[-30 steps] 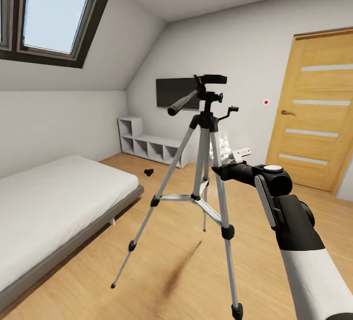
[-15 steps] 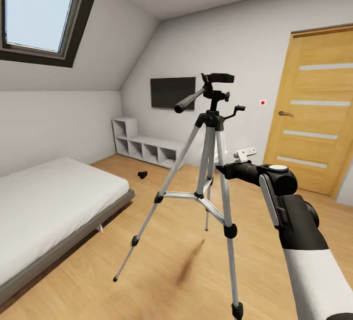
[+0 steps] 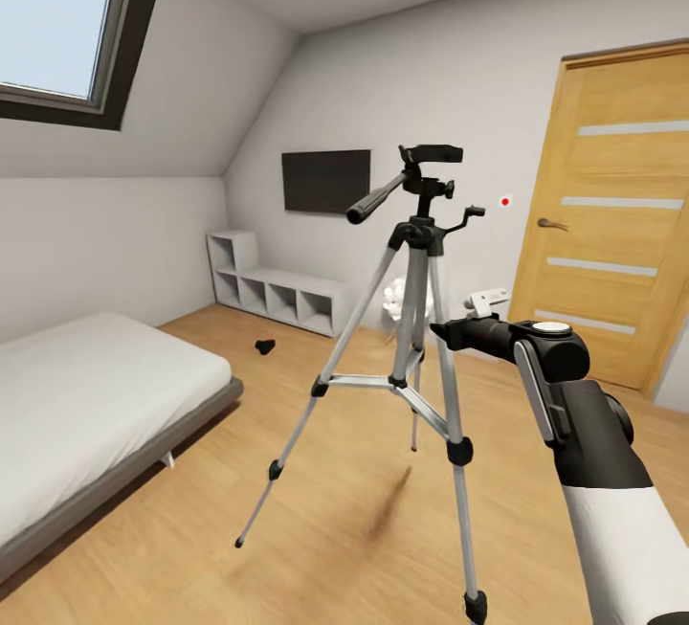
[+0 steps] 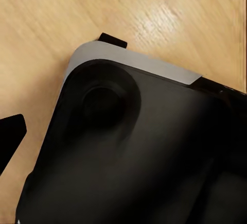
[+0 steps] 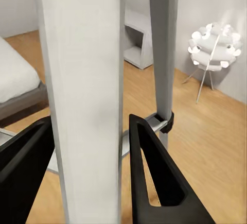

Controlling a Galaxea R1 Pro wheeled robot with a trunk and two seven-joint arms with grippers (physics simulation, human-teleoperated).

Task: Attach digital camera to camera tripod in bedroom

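White sloped walls and a light wood plank floor (image 3: pixel 344 548) enclose the bedroom, with a skylight (image 3: pixel 53 17) upper left, a wall-mounted black screen (image 3: pixel 325 181), low white cube shelving (image 3: pixel 273 295) and a wooden door (image 3: pixel 612 213) at right. A white-covered bed (image 3: pixel 86 405) lies at left. The camera tripod (image 3: pixel 418 319) stands upright on the floor at centre, legs spread, black head on top with its pan handle (image 3: pixel 375 201) angled toward the viewer. The right gripper (image 5: pixel 90 177) holds one silver tripod leg (image 5: pixel 85 90) between its jaws. A small dark object (image 3: pixel 264 346), too small to identify, rests on the floor near the shelving. A white lamp (image 5: pixel 213 49) stands near the wall. Left gripper state cannot be determined; a fingertip (image 4: pixel 10 139) shows over the floor.
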